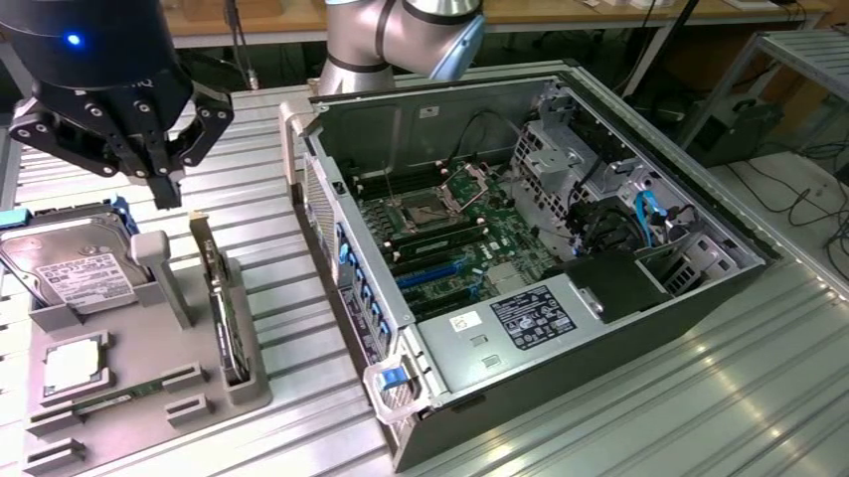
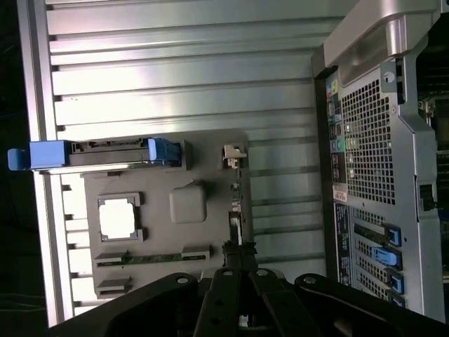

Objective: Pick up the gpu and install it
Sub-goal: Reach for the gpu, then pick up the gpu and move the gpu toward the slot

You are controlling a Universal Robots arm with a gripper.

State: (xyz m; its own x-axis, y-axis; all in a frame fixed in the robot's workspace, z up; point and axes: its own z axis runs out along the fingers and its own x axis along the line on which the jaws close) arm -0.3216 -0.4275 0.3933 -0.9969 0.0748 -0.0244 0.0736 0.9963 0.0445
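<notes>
- Right, early days for you: the graphics card (image 1: 219, 298) stands on its edge in a slot of the grey holder (image 1: 146, 343) on the bench (image 1: 265, 179). That puts it at the exterior view's left, just beside the open computer case (image 1: 398, 119).
- Nothing is lifted yet by the look of it, so I'd say you have both the pickup and the install left to do.
- Inside the case, the blue slots (image 1: 431, 273) on the board look free as far as I can make out.
- Your claw (image 1: 166, 189) hangs over the far end of the holder, near the card's upper end but apart from it.
- From the wrist view, the claw (image 2: 239, 256) lines up right along the card's thin edge (image 2: 237, 203).
- The claw is squeezed fully together with nothing between its fingers, so you're empty-handed and touching nothing.
- The hard drive (image 1: 74, 263) with its blue rails and the square chip (image 1: 74, 363) sit in their own places in the holder. Neither is what you're after.
</notes>
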